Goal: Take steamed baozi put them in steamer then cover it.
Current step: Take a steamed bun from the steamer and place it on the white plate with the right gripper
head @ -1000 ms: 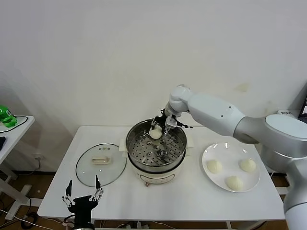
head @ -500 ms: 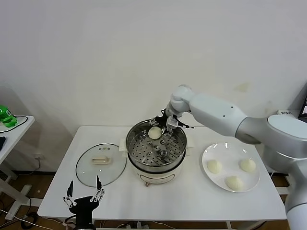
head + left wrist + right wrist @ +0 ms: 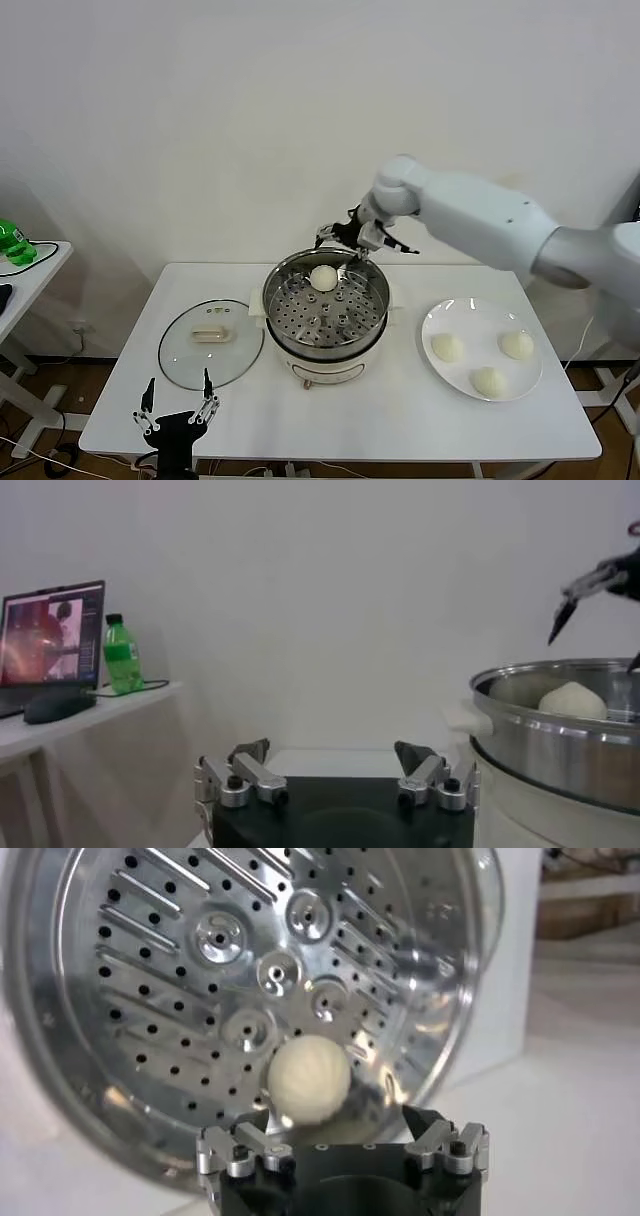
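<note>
One cream-white baozi [image 3: 322,277] lies on the perforated tray at the far side of the steel steamer [image 3: 325,316]; it also shows in the right wrist view [image 3: 309,1081] and the left wrist view [image 3: 572,700]. My right gripper [image 3: 352,235] is open and empty, just above and behind the steamer's far rim. Three more baozi [image 3: 446,347] [image 3: 516,344] [image 3: 487,380] sit on the white plate [image 3: 440,318] at the right. The glass cover [image 3: 210,343] lies flat on the table left of the steamer. My left gripper [image 3: 176,408] is open and empty at the table's front left edge.
A side table [image 3: 20,270] with a green bottle [image 3: 12,242] stands at the far left. The white wall is close behind the steamer. The table's front edge runs just beyond my left gripper.
My right gripper let go of the baozi, which now rests on the steamer tray. The gripper has risen and is still close to the pot's far rim. The left arm has not moved.
</note>
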Robot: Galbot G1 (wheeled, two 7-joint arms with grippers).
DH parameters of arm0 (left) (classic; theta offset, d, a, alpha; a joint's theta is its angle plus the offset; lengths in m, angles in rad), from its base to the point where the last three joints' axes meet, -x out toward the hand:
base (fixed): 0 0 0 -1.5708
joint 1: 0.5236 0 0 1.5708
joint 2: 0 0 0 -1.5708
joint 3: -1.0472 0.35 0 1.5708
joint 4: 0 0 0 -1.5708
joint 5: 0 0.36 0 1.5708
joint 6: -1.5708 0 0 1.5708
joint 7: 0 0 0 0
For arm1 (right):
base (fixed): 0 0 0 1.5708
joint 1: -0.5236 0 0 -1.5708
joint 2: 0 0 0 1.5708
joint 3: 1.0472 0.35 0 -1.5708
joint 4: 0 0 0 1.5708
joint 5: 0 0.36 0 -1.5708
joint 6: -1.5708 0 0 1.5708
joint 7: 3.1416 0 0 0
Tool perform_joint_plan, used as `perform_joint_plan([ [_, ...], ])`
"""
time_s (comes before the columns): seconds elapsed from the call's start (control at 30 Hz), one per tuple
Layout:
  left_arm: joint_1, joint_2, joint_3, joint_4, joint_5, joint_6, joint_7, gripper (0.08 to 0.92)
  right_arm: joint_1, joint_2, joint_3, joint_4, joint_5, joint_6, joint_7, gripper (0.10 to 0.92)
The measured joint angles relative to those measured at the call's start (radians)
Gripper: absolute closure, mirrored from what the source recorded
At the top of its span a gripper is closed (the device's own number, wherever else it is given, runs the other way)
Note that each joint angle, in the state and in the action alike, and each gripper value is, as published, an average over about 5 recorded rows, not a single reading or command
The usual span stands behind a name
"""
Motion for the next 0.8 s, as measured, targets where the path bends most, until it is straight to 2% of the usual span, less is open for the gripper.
perform_joint_plan([
  [0.53,-0.021,0.051,0.030,-0.001,0.005,0.001,0.006,0.177,0.067,-0.431,-0.180,0.255,0.147,-0.333,-0.076,0.203],
  [0.8,-0.023,0.042,0.049,0.003,0.023,-0.007,0.005,0.177,-0.012,-0.540,-0.186,0.333,0.211,-0.476,-0.052,0.203],
])
